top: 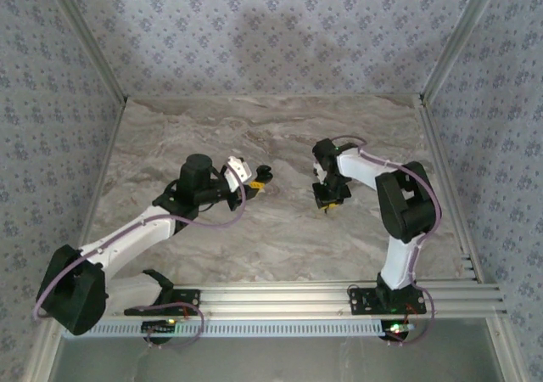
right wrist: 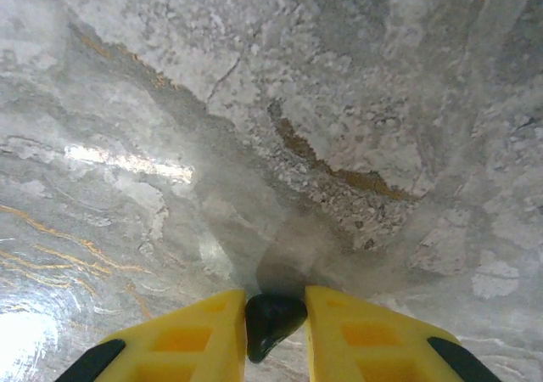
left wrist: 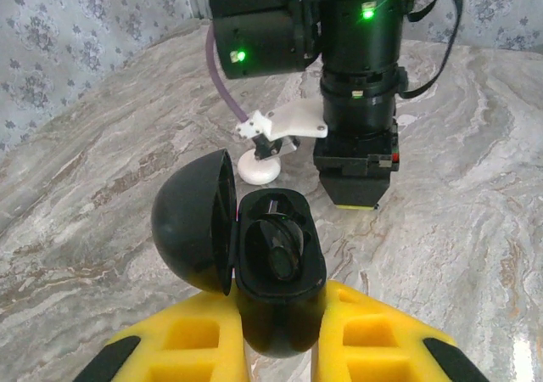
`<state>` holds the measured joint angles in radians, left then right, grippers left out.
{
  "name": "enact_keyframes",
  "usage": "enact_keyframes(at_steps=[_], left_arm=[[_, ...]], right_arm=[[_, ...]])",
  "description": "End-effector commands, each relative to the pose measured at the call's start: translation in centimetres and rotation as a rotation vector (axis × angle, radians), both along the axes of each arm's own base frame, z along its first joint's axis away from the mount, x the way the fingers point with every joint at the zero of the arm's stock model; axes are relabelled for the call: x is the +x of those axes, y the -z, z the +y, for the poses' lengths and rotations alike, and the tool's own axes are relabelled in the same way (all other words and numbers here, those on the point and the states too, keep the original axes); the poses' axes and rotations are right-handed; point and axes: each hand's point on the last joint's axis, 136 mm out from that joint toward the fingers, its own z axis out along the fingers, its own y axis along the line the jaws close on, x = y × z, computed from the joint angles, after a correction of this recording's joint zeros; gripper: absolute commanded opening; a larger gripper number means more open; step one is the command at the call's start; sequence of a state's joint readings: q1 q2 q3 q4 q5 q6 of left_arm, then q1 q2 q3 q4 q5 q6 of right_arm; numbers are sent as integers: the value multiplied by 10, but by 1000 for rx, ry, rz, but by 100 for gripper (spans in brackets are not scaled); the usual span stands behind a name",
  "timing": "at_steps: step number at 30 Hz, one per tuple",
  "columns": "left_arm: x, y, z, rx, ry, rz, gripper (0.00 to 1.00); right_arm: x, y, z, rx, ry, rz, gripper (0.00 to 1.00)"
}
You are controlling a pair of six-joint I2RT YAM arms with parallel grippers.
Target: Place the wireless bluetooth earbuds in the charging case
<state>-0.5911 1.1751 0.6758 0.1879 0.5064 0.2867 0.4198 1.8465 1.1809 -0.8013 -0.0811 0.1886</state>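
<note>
In the left wrist view my left gripper is shut on the lower body of the black charging case. The case's domed lid is swung open to the left. A glossy black earbud lies in its well. From above, the case sits at the tip of the left gripper, mid-table. My right gripper is down at the marble, its yellow fingers pressed against both sides of a small black earbud. From above, the right gripper points down, to the right of the case.
A white round object rests on the marble table beside the right gripper, just beyond the open case. Patterned walls close in the back and sides. An aluminium rail runs along the near edge.
</note>
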Motion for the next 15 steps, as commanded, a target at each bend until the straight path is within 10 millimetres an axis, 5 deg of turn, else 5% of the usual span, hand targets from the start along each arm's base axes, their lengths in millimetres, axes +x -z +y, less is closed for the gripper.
enact_keyframes(at_steps=[1,15], left_arm=[[3,2,-3,-19,-9,-4,13],[8,17,-5,-28,-40,3,12]], right_arm=[[5,-9,3,29,52,-85,26],[4,-32,22,156,155,-282,25]])
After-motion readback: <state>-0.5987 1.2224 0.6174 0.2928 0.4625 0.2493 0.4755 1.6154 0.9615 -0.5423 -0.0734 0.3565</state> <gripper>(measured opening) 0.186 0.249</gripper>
